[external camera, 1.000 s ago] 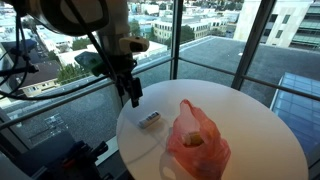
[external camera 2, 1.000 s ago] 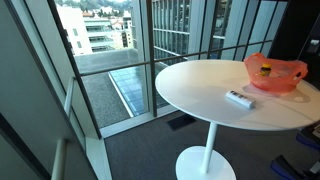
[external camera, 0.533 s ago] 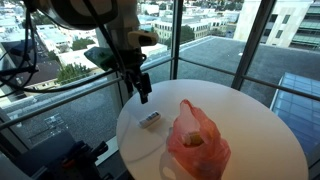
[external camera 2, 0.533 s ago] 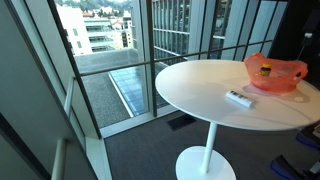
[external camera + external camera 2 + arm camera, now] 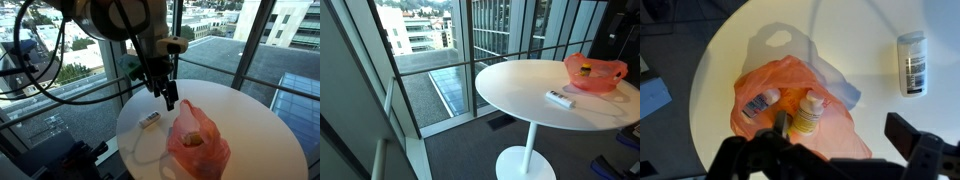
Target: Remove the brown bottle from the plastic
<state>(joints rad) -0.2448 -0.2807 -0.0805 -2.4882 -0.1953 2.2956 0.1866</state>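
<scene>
An orange plastic bag (image 5: 790,75) lies on the round white table (image 5: 860,40); it shows in both exterior views (image 5: 197,142) (image 5: 596,72). Inside it lie a yellowish-brown bottle (image 5: 807,114) with a white cap and a white bottle with a blue label (image 5: 760,101). My gripper (image 5: 845,140) hangs above the bag with its fingers wide apart and empty. In an exterior view the gripper (image 5: 170,101) is in the air just beside the bag's upper tip, above the table.
A small white bottle (image 5: 911,62) lies on its side on the table away from the bag, seen also in both exterior views (image 5: 150,119) (image 5: 560,98). Glass walls and a railing surround the table. The table stands on one central pedestal (image 5: 526,150).
The arm has swung from beyond the table's edge over the table, toward the orange bag. The bag and the bottles have not moved.
</scene>
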